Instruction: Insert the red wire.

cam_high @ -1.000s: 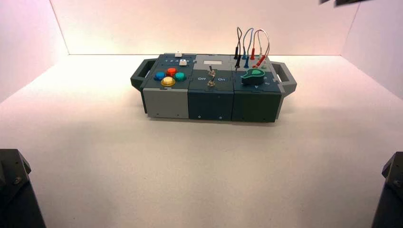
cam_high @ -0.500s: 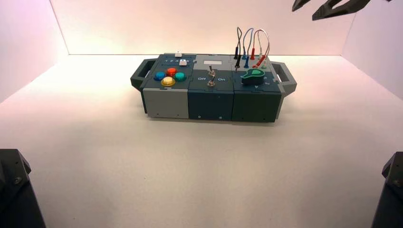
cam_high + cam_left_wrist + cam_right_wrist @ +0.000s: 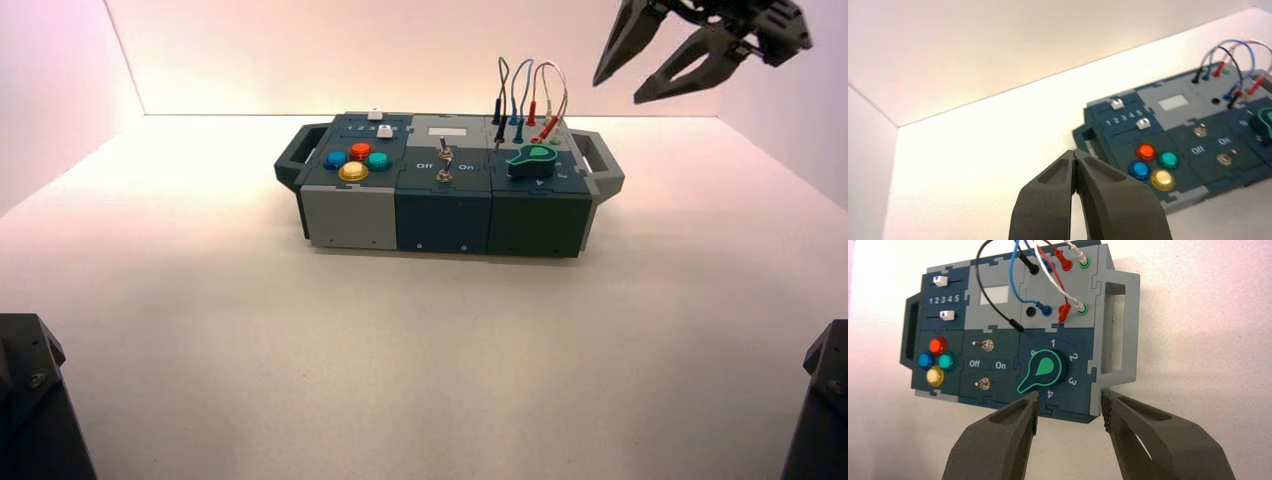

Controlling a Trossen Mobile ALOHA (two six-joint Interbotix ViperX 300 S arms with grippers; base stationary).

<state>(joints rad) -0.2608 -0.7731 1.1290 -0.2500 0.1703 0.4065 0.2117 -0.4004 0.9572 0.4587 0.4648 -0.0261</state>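
Hanging above and to the robot's right of the box (image 3: 979,365), the right gripper (image 3: 1070,392) has its jaws spread wide, with nothing between them. The red wire (image 3: 1054,271) lies out beyond the jaws' tips, well apart from them, over the light gray panel. Its far red plug (image 3: 1063,261) stands in a socket; its near red plug (image 3: 1063,314) leans across the near red socket, tip pointing toward the knob (image 3: 1047,368). That green-marked knob sits nearer the jaws than the wire does. Also ahead of the jaws, a white lead (image 3: 1050,277) ends in two green-ringed sockets, and the black lead's near plug (image 3: 1016,326) lies beside its socket (image 3: 1031,311). The left gripper (image 3: 1074,152) moves with jaws closed together, the box beyond its tips.
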